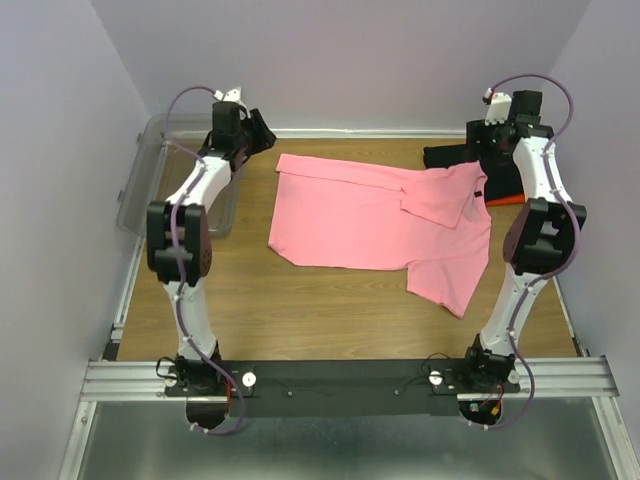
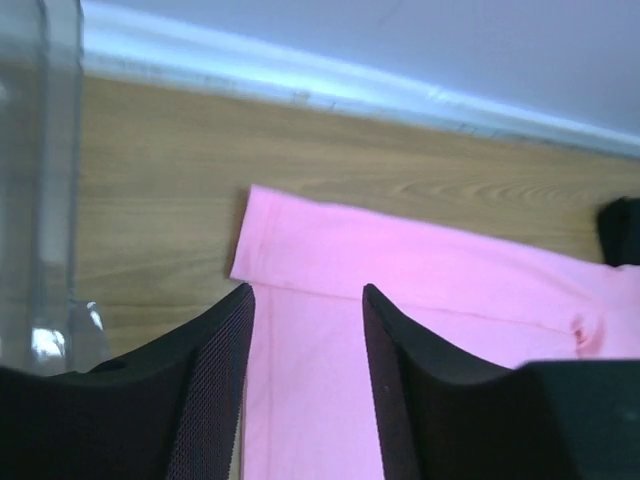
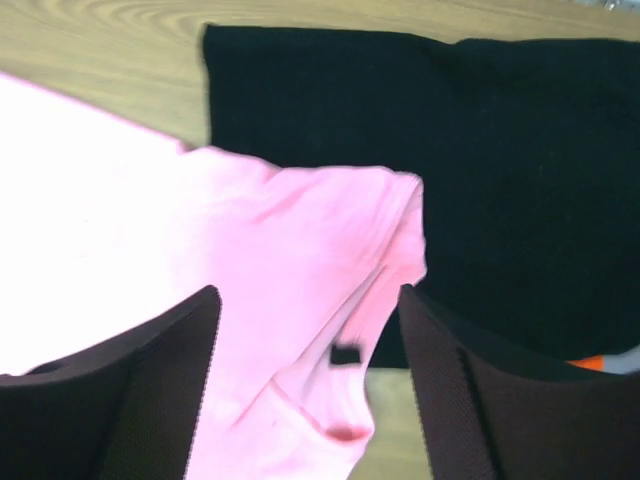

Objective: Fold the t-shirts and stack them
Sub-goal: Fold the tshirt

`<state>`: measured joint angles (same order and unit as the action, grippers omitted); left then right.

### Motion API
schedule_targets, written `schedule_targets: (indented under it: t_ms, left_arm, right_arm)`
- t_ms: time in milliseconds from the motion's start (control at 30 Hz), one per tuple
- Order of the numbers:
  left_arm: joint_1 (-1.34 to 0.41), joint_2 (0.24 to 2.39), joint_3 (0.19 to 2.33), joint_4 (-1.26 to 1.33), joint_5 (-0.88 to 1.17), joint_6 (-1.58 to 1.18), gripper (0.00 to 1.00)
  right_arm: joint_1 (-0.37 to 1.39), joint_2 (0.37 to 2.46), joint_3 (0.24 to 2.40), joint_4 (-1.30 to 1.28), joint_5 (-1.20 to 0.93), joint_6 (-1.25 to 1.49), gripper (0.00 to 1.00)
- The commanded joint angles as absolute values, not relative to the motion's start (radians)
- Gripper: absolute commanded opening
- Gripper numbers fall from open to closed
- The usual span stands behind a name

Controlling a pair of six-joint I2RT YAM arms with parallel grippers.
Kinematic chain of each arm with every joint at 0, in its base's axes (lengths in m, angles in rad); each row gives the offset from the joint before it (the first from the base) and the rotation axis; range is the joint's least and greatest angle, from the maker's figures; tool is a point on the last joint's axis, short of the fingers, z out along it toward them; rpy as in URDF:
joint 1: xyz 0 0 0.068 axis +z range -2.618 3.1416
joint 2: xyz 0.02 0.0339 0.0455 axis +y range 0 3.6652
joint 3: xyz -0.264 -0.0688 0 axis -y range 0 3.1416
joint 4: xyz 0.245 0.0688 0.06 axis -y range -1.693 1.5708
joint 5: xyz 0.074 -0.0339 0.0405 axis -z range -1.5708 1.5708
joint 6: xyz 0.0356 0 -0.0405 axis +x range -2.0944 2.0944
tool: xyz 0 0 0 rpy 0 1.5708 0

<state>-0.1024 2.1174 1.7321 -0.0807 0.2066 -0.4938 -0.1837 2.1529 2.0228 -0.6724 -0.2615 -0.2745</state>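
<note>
As pink t-shirt point(image 1: 380, 215) lies spread, left gripper point(image 2: 307, 292) gapes

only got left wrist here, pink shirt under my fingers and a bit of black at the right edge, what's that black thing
Observer: A folded black t-shirt at the far right of the table; one corner of the pink t-shirt lies over its edge.
Operator: anything under it
Observer: Yes, an orange t-shirt peeks out from beneath it on the near side.
Operator: and the other arm
Observer: The right gripper hangs open above that overlapping pink corner, with nothing between its fingers.
</note>
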Motion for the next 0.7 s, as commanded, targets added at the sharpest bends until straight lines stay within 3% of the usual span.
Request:
schedule_targets:
  t_ms: [0, 100, 233, 367, 567, 667]
  left_arm:
    - [-0.103, 1.835, 1.538, 0.136, 0.120, -0.456, 0.60]
    - [-0.104, 1.564, 1.246, 0.234, 0.117, -0.538, 0.69]
    - [-0.104, 1.361, 0.800, 0.354, 0.225, -0.730, 0.73]
    - [-0.138, 1.238, 0.586, 0.356, 0.324, -0.770, 0.72]
    - [-0.261, 1.071, 0.454, 0.278, 0.184, -0.764, 0.70]
    - [-0.264, 1.069, 0.453, 0.255, 0.141, -0.752, 0.70]
  right_arm:
    - [-0.166, 1.956, 1.901, -0.615, -0.287, -0.308, 0.82]
    - [-0.164, 1.785, 1.679, -0.612, -0.475, -0.452, 0.99]
    - [-0.164, 1.515, 1.242, -0.630, -0.724, -0.821, 1.00]
    - [-0.164, 1.365, 1.019, -0.799, -0.755, -1.160, 1.00]
    - [-0.164, 1.220, 0.893, -0.802, -0.681, -1.119, 0.97]
    - [-0.166, 1.264, 0.928, -0.640, -0.543, -0.862, 0.91]
